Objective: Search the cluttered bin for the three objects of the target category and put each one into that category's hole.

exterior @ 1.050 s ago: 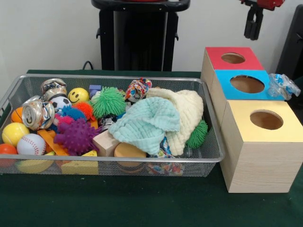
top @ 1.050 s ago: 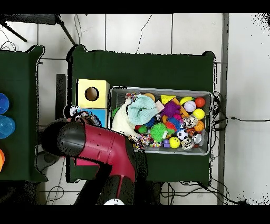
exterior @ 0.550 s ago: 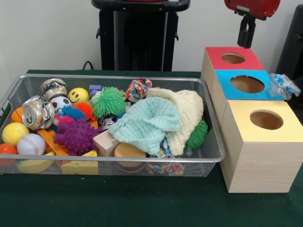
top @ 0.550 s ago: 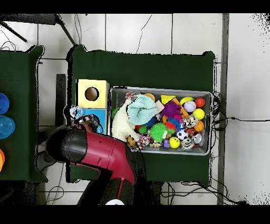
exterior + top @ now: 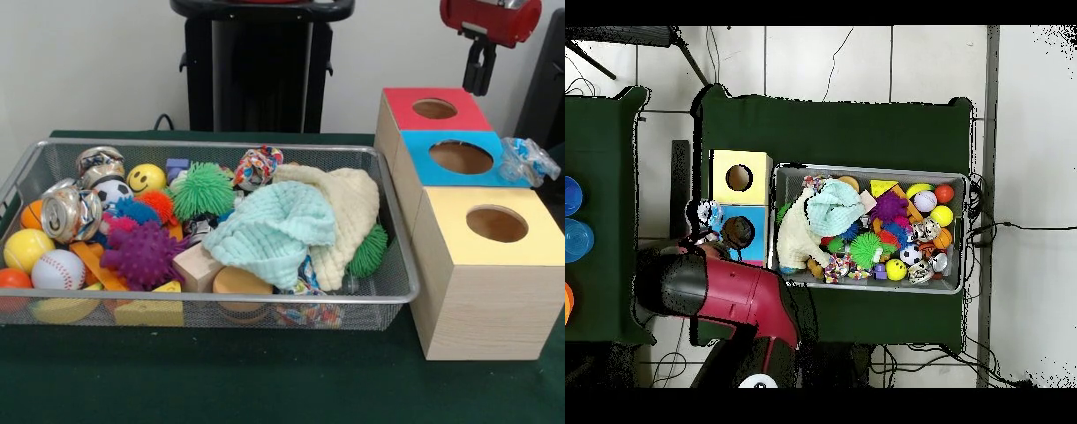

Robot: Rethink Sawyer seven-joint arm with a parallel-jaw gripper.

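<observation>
Nearby, crinkled wrapper [image 5: 527,160] beside blue box [image 5: 459,157].

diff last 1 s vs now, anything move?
Only the arm. In the front view the gripper swung left over the red box, then back right, and sits above it; overhead, the arm pulled back off the bin. Nothing gripped or released. Bin contents, the boxes and the crumpled wrapper are unchanged.

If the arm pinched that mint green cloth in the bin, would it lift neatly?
Probably not. The mint green cloth lies crumpled in soft folds, so it would likely droop and stretch out rather than hold shape. It looks light. It overlaps the cream cloth and covers toys, so it might drag neighbours along.
</observation>
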